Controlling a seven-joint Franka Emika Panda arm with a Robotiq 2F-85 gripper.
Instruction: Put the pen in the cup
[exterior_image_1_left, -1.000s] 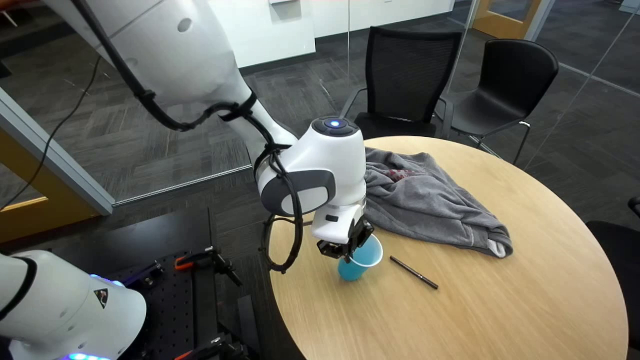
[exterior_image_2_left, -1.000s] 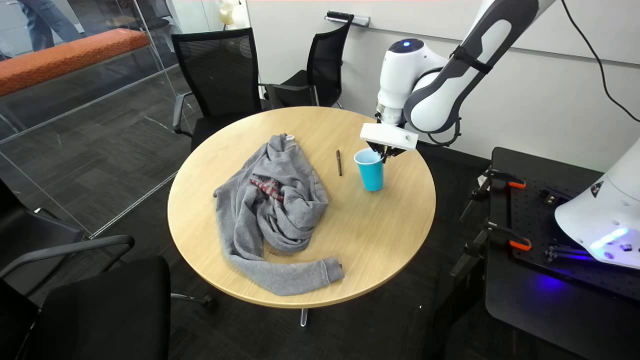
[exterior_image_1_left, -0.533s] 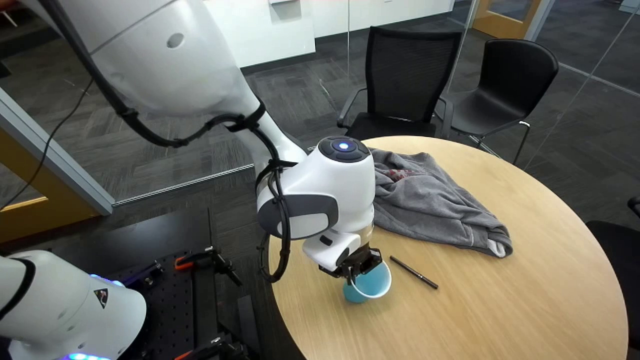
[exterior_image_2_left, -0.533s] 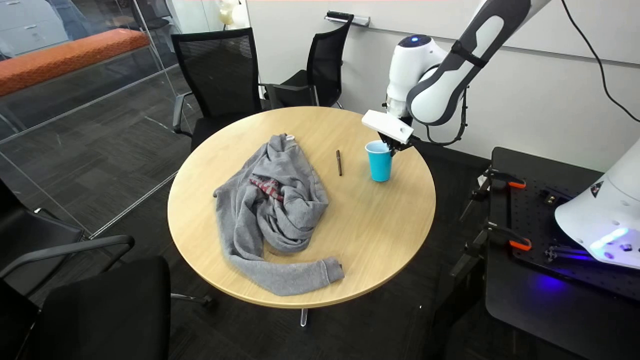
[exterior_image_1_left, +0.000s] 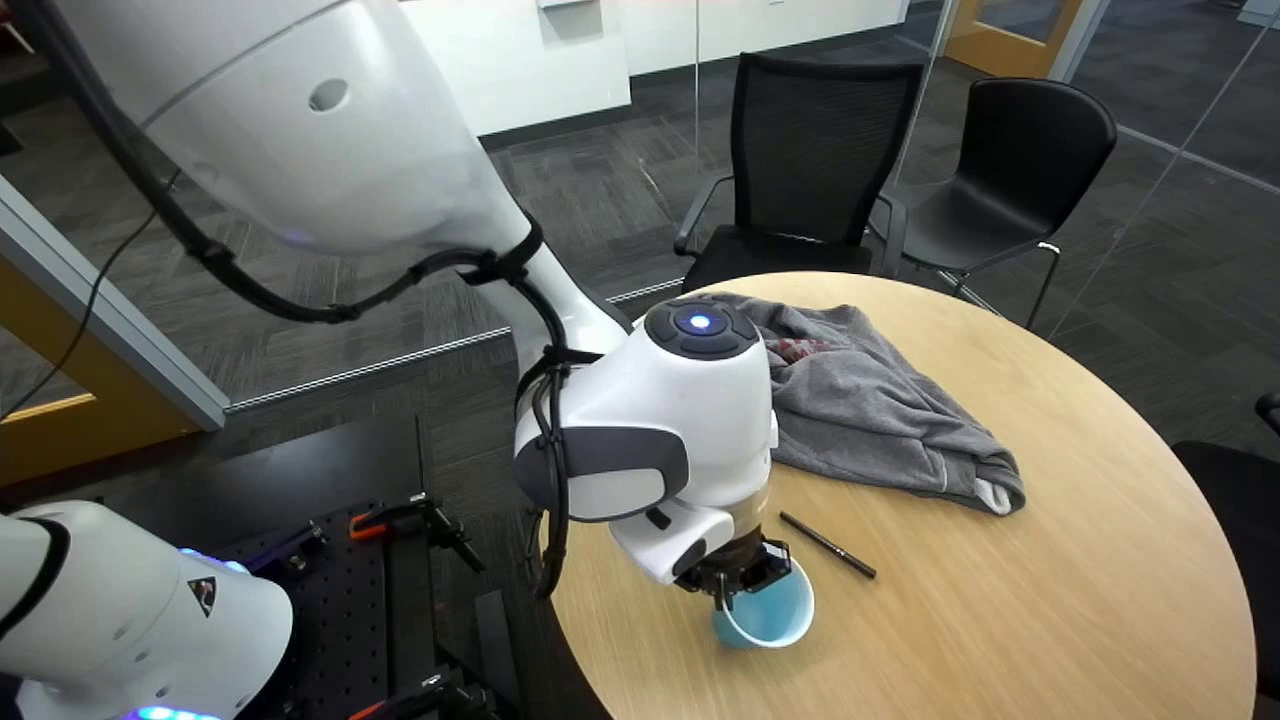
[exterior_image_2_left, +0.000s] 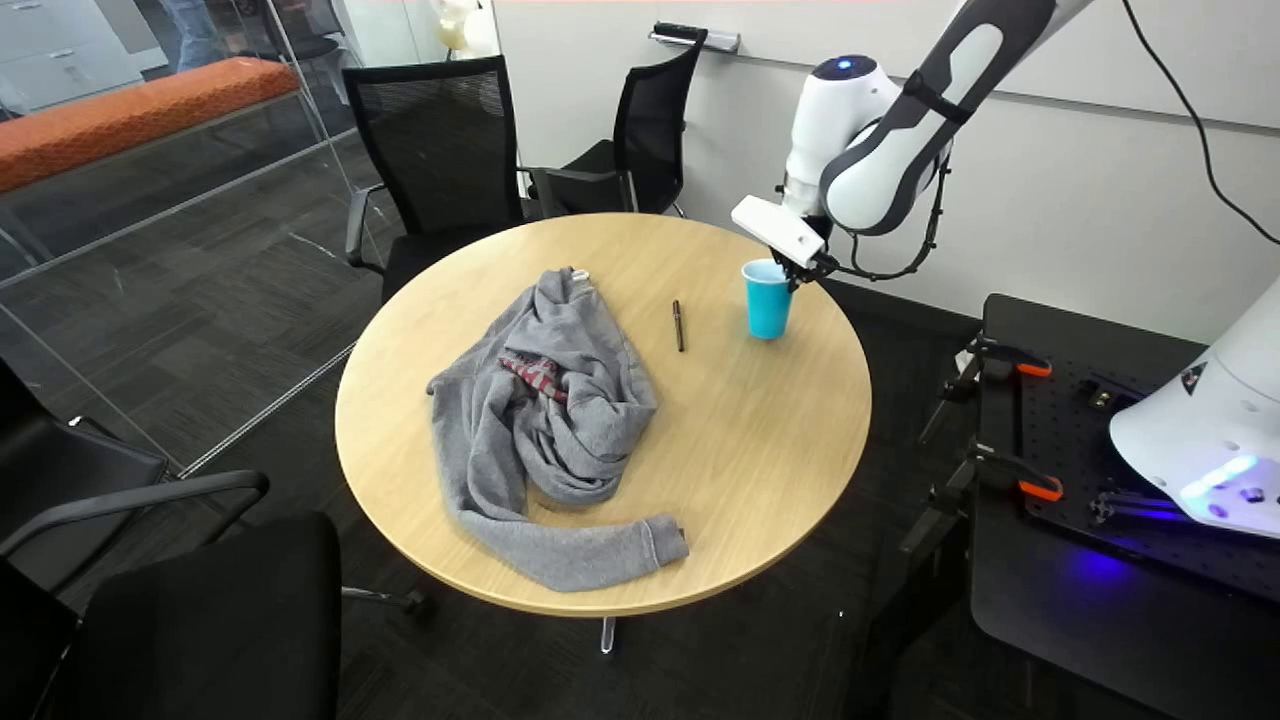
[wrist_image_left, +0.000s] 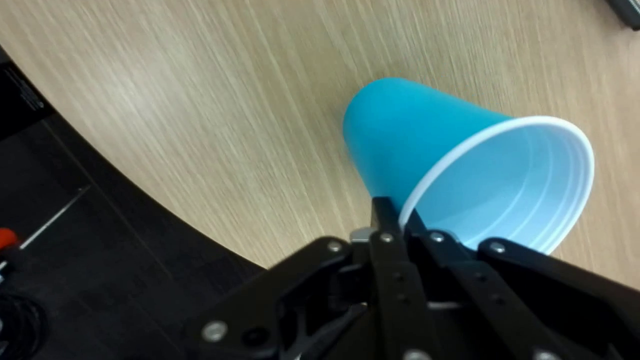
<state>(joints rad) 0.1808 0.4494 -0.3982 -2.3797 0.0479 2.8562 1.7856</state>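
Note:
The light-blue cup (exterior_image_1_left: 770, 612) is upright or slightly tilted over the round table; it also shows in an exterior view (exterior_image_2_left: 767, 308) and in the wrist view (wrist_image_left: 405, 135). My gripper (exterior_image_1_left: 722, 597) is shut on the cup's rim, one finger inside and one outside, as the wrist view (wrist_image_left: 400, 215) shows. I cannot tell whether the cup's base touches the table. The cup's visible inside is empty. The dark pen (exterior_image_1_left: 828, 545) lies flat on the table beside the cup, also in an exterior view (exterior_image_2_left: 678, 326). Its end (wrist_image_left: 627, 12) shows at the wrist view's top right corner.
A grey cloth garment (exterior_image_1_left: 880, 410) lies crumpled on the round wooden table (exterior_image_1_left: 1080, 560), beyond the pen from the cup; it also shows in an exterior view (exterior_image_2_left: 540, 400). The table's curved edge (wrist_image_left: 150, 200) runs near the gripper. Black chairs (exterior_image_1_left: 820, 160) stand around the table.
My gripper has carried the cup away from its earlier place, nearer one exterior camera and farther from the opposite one. It stays shut on the rim. The pen and garment have not moved.

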